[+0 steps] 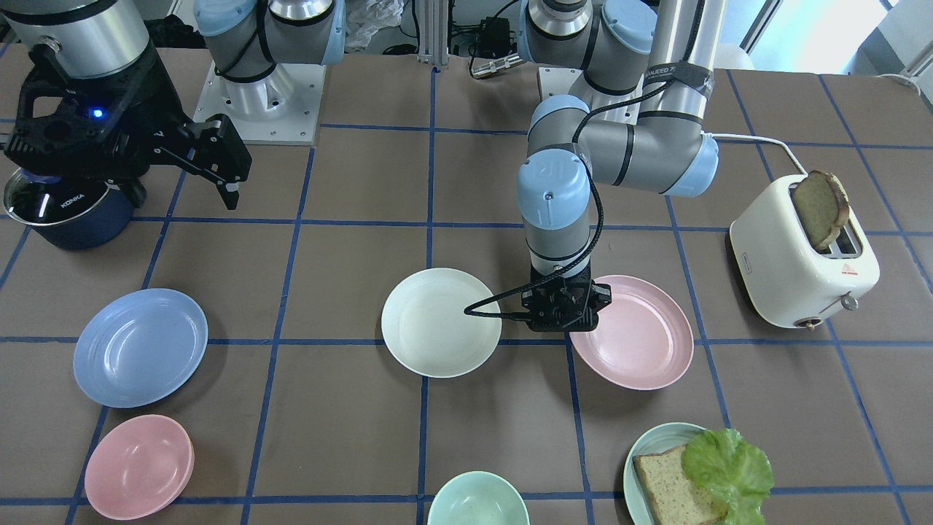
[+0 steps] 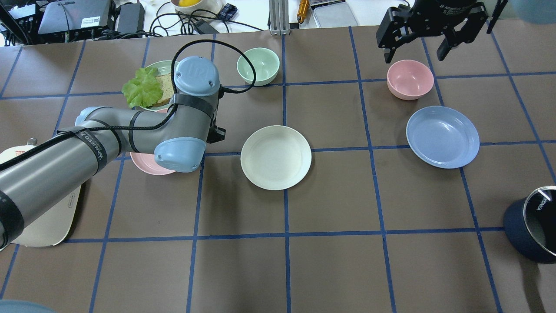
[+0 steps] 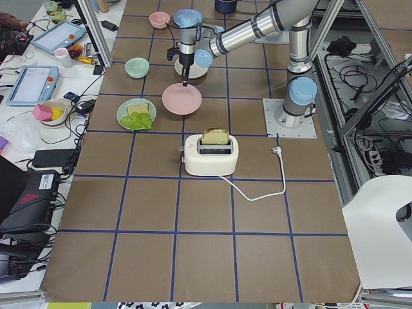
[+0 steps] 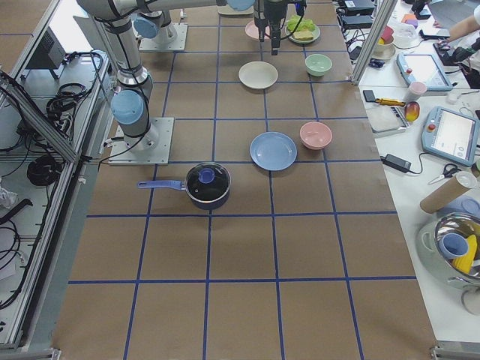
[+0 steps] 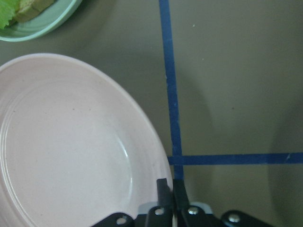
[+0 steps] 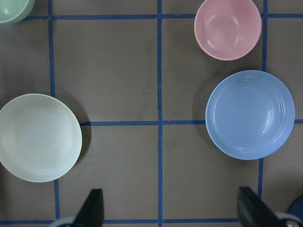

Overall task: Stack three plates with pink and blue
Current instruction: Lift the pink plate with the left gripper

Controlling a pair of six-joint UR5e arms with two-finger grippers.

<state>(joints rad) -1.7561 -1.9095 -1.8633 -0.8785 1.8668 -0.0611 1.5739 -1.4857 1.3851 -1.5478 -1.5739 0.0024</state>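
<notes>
The pale pink plate lies right of centre in the front-facing view, and it fills the left half of the left wrist view. My left gripper points straight down at its rim nearest the cream plate. Its fingers are shut on that rim. I cannot tell whether the plate is off the table. The cream-white plate lies at the table's centre. The light blue plate lies on my right side. My right gripper hangs high above the table, open and empty.
A pink bowl sits beyond the blue plate. A green bowl and a teal plate with bread and lettuce are at the far edge. A white toaster stands on my left. A dark pot stands near right.
</notes>
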